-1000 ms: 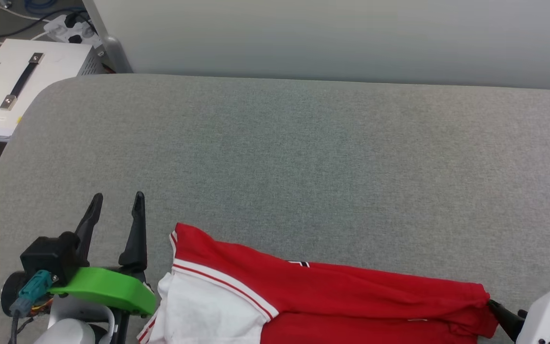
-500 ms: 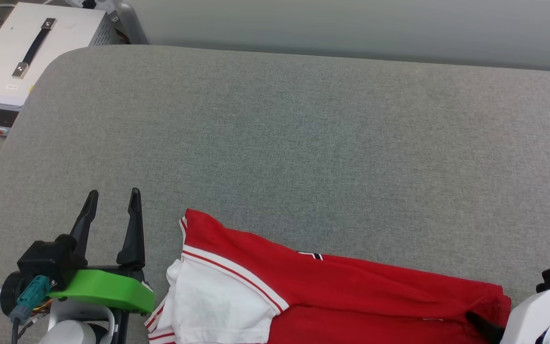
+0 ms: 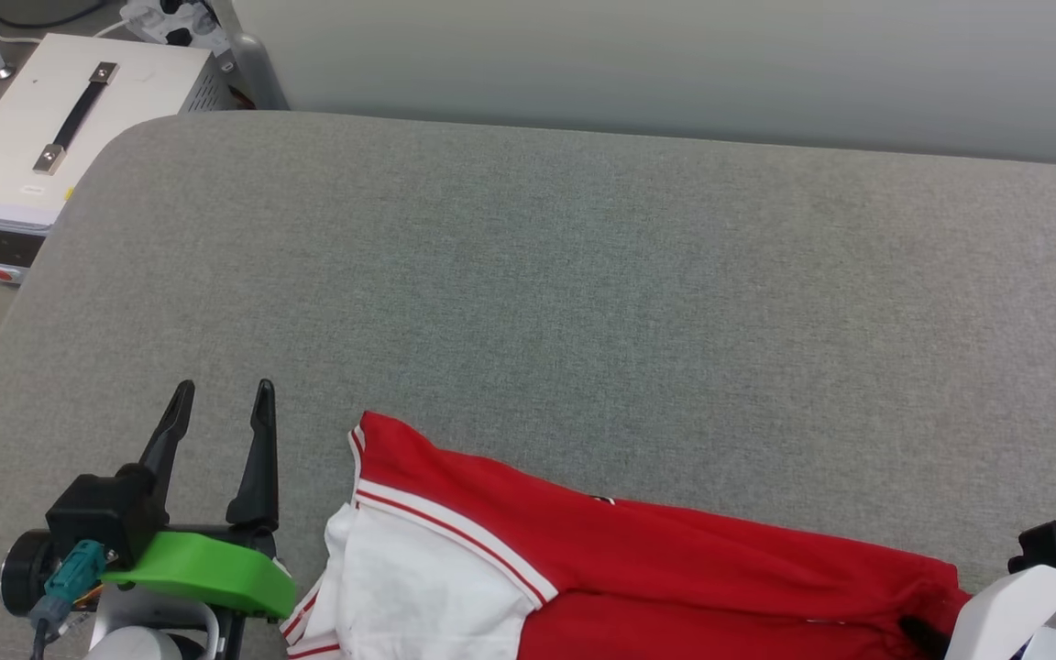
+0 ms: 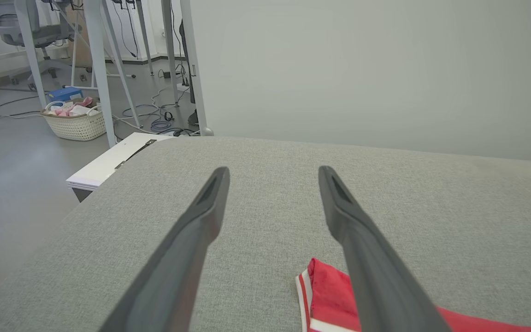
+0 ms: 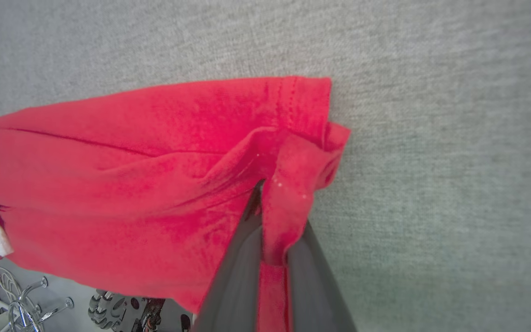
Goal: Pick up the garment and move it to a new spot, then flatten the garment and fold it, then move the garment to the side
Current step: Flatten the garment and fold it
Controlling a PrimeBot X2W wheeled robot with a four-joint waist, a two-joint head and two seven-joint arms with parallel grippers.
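The garment (image 3: 675,559), a red shirt with a white sleeve and striped trim, lies bunched along the near edge of the grey padded table (image 3: 583,275). My right gripper (image 5: 270,193) is shut on a pinched fold of the garment (image 5: 155,161) at its right-hand hem; red cloth stands between the two dark fingers. In the head view that gripper (image 3: 922,632) shows at the lower right, half buried in the cloth. My left gripper (image 3: 221,403) stands open left of the shirt's collar corner, holding nothing. The same gripper (image 4: 272,184) frames bare table, with a red corner (image 4: 325,295) beside its right finger.
A white box with a black handle (image 3: 42,137) stands off the table's far left corner. A pale wall (image 3: 675,64) runs behind the table. A wicker basket (image 4: 74,124) and desk legs stand on the floor beyond. The garment's near part hangs over the table's front edge.
My right gripper has closed on the garment's right hem, which it only touched before. The head camera has shifted. The left gripper has stayed open in place.
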